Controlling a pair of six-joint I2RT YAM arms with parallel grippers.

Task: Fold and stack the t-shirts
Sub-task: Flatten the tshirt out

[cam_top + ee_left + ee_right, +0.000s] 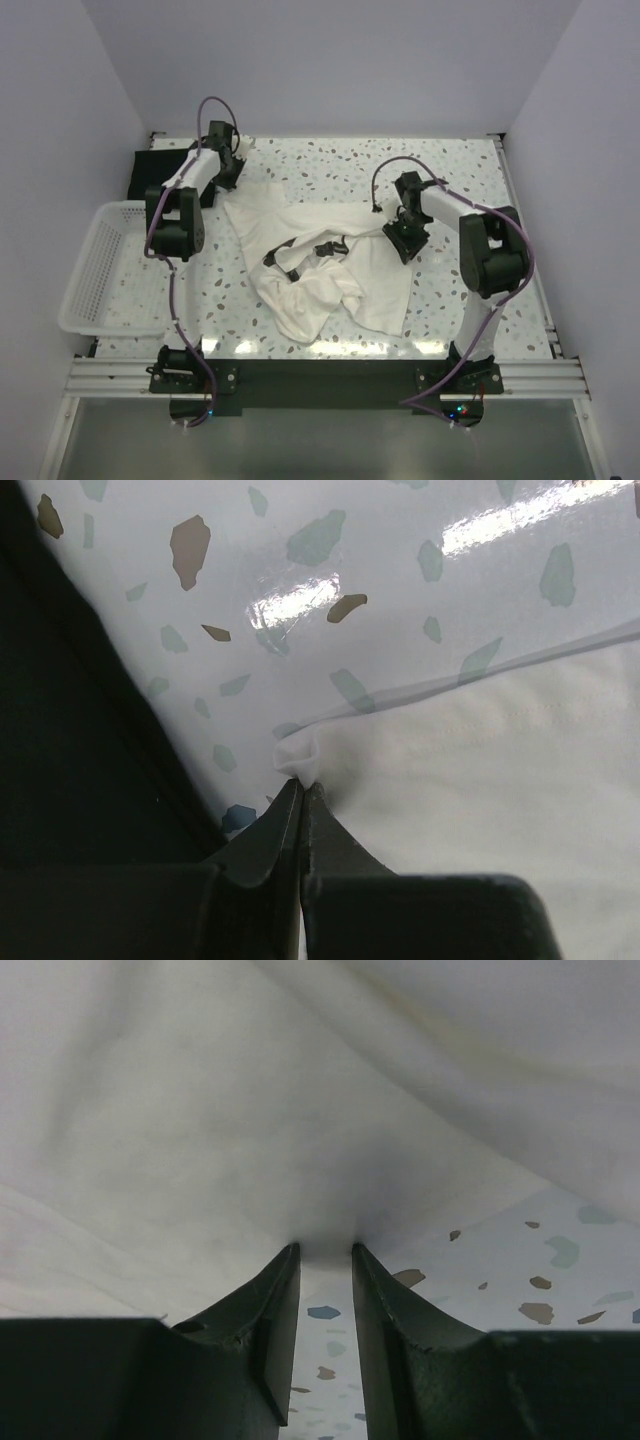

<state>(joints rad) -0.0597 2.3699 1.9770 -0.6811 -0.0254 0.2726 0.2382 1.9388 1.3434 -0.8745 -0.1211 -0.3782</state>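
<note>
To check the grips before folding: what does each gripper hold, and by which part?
The left gripper pinches a corner of the cream t-shirt. The right gripper holds nothing yet: its jaws stand apart at the cloth's edge.

The left arm (pixel 178 215) hides part of the black shirt (pixel 150 165) beyond the cream shirt (pixel 370 280), whose fold leaves the right gripper's (pixel 325 1250) tips in view.

No text, label, brand, number or sign is legible on the cream t-shirt (pixel 372 282) or the basket (pixel 88 272) left of it.
</note>
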